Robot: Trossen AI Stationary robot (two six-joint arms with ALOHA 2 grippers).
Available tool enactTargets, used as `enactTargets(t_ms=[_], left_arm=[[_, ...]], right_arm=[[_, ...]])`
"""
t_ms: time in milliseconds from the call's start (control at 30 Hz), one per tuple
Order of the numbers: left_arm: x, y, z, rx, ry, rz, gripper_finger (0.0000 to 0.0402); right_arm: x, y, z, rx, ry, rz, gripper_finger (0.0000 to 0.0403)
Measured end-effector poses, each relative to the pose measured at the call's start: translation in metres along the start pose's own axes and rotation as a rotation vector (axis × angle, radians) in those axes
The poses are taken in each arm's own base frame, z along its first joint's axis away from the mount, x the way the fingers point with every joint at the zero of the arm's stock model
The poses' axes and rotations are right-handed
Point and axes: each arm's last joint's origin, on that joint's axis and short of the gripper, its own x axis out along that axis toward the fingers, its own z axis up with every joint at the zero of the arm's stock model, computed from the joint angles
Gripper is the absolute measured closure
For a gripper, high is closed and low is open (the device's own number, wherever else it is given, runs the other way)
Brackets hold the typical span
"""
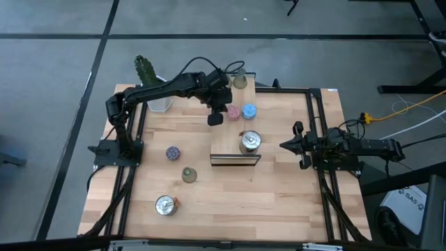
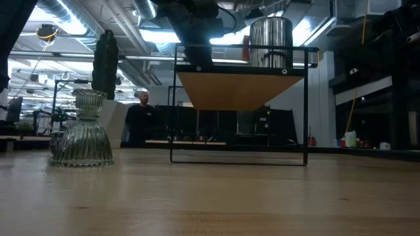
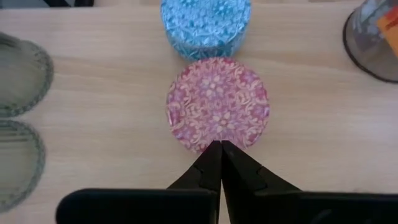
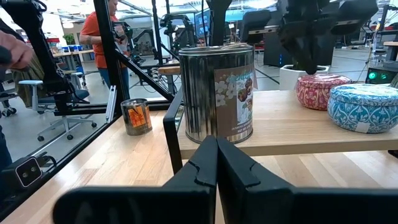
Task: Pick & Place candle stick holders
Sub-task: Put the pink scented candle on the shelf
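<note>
candle stick holders lie scattered over the wooden table [image 1: 279, 188], and the small black-framed wooden shelf [image 1: 235, 159] near its middle serves as the landmark. on that shelf stands a shiny silver holder [image 1: 249, 141], a tin whose paper label shows white blossoms and some small writing too fine to read. just beyond the shelf, toward the table's far edge, the pink holder [image 1: 233, 113] and the blue holder [image 1: 249, 111] sit touching each other, both patterned with flowers. the left gripper [image 1: 215, 118] hangs directly beside the pink holder, its fingers [image 3: 211, 163] pressed together and grasping nothing, the tips right over that holder's near rim. two olive-green ribbed holders [image 3: 18, 118] stand just off to one side of the pink one. on the left-arm side of the shelf rest the purple holder [image 1: 173, 153] and another olive-green one [image 1: 189, 174], and the second silver holder [image 1: 165, 205] sits further toward the near edge. the right gripper [image 1: 284, 145] waits on the shelf's right-arm side, level with the silver tin, clenched tight and empty.
</note>
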Motion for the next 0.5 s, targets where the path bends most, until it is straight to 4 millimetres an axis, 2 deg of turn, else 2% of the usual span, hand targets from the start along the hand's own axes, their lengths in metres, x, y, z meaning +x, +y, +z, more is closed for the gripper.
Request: enactTargets(t_ms=[233,500], left_arm=[[-0.0003,-0.0009,-0.0064,-0.013,0.07,0.007,0.0399],[0.0005,0.0034,-0.0091,-0.032,0.072,0.006,0.0399]], right_arm=[[0.0,0.0,0.0,0.0,0.0,0.0,0.0398],[0.0,0.0,0.0,0.0,0.0,0.0,0.0398]])
